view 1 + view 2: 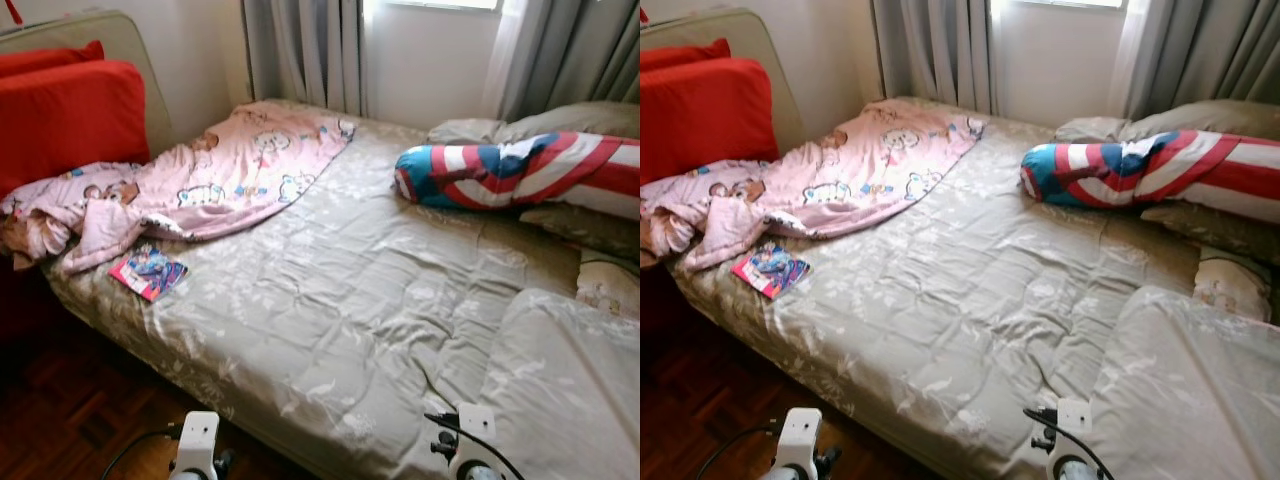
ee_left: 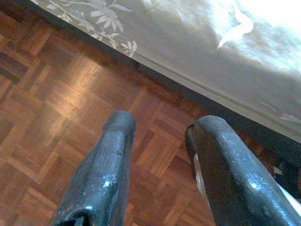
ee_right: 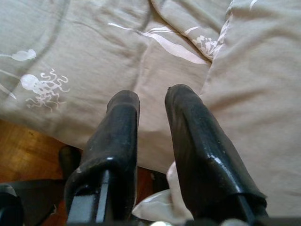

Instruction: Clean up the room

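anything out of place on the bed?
Yes. The pink blanket lies crumpled across the bed's far left corner, one end bunched against the red cushion. A small book lies loose near the bed's left edge, just below the blanket.

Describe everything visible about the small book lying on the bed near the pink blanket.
The book is thin and soft-covered, with a pink-red border and a blue, cartoon-like cover picture too small to read. It lies flat and closed, turned at an angle, on the grey-beige floral bed cover near the bed's left edge. It sits just below the crumpled pink blanket, whose hem reaches or barely overlaps its top corner. Nothing else touches it.
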Available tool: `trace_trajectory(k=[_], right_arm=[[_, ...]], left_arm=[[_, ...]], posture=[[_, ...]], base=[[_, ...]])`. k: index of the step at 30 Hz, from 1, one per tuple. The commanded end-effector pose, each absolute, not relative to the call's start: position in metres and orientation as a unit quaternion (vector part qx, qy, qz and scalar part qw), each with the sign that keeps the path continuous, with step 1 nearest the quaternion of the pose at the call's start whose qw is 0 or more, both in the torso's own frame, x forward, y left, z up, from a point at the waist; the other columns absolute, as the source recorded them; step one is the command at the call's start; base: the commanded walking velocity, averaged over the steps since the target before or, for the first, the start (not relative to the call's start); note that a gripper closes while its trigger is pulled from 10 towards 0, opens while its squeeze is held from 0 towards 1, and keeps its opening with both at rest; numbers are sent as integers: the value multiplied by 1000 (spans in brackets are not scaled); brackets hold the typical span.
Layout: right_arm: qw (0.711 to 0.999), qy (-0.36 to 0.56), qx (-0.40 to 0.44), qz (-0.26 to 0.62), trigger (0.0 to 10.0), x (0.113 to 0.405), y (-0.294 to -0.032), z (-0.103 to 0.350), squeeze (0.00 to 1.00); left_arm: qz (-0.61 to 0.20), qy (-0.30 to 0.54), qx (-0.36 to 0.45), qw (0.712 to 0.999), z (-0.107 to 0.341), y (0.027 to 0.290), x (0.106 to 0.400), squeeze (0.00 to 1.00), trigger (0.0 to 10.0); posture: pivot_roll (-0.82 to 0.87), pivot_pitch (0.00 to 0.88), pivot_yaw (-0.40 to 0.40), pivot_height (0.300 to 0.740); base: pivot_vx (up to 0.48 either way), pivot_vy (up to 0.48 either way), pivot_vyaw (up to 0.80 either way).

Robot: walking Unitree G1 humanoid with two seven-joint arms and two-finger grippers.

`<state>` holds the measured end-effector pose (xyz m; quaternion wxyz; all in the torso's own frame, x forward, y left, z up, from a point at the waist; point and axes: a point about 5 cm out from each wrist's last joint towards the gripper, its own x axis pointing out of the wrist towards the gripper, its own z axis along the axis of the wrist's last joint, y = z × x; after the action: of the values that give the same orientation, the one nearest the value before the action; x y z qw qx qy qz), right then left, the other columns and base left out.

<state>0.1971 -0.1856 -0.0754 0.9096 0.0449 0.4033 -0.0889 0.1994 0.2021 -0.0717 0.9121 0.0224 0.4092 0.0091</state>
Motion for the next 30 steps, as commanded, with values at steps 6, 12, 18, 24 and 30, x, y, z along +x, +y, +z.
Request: trace_trajectory(k=[6, 12, 18, 24, 30], right_arm=[[911, 398, 52, -97, 10000, 203, -188, -72, 0], [913, 392, 56, -96, 10000, 207, -187, -70, 0], [914, 391, 55, -94, 10000, 209, -186, -69, 0], [917, 383, 57, -93, 10000, 213, -185, -67, 0], [918, 380, 57, -94, 10000, 216, -184, -65, 0]], left_arm=[[5, 403, 29, 915, -70, 203, 201, 0, 10000], [5, 403, 28, 915, -70, 202, 201, 0, 10000], [6, 402, 28, 915, -70, 202, 201, 0, 10000], [6, 402, 28, 915, -70, 203, 201, 0, 10000], [6, 402, 30, 915, -70, 203, 201, 0, 10000]], posture=[[-7, 0, 46, 740], [-8, 0, 46, 740], [-4, 0, 45, 740], [-6, 0, 48, 740], [-4, 0, 50, 740]], base=[[0, 252, 0], [0, 258, 0], [0, 278, 0], [0, 286, 0], [0, 305, 0]])
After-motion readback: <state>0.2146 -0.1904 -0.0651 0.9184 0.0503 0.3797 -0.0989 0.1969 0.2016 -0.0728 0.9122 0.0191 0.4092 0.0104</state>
